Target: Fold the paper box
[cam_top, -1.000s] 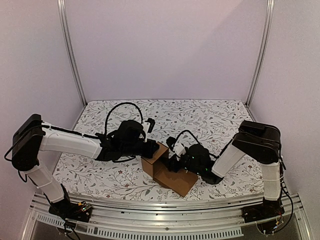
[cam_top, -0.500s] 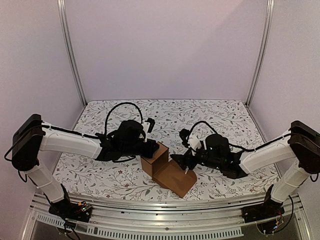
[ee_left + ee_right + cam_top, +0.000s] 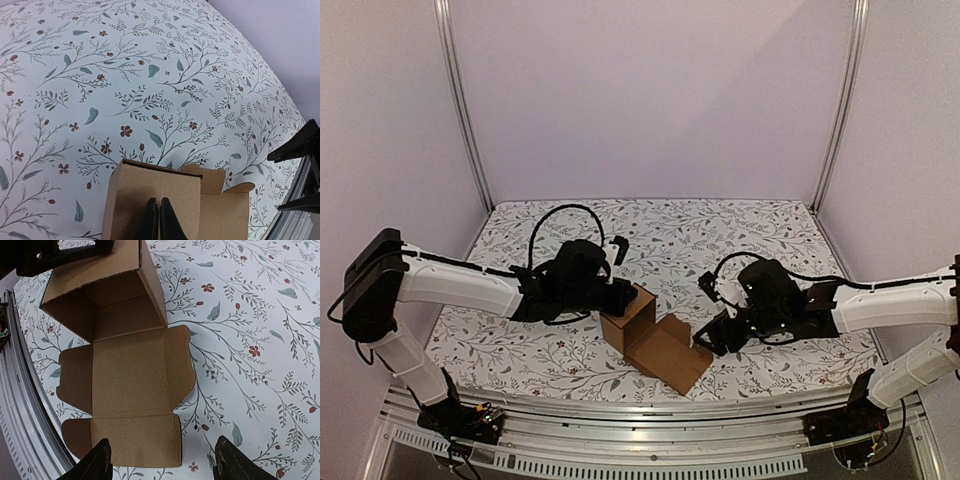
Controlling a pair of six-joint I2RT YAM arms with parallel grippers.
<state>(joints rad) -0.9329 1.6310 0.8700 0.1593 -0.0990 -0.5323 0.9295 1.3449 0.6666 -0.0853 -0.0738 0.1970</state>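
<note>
Overall: floral table (image 3: 740, 235) with the paper box (image 3: 655, 342) at its near middle.
Paper box: long axis runs far-left to near-right; the squarish body stands at the far-left end, its mouth facing near-right, with the lid panel and tabs lying flat.
Right wrist view: shows the box's bare inside (image 3: 127, 385), which the left wrist view does not.
Left gripper (image 3: 159, 220): fingers pinched together on the box's top wall; their bases are cut off.
Right gripper (image 3: 165, 466): fingers spread wide, just right of the lid, apart from it.
</note>
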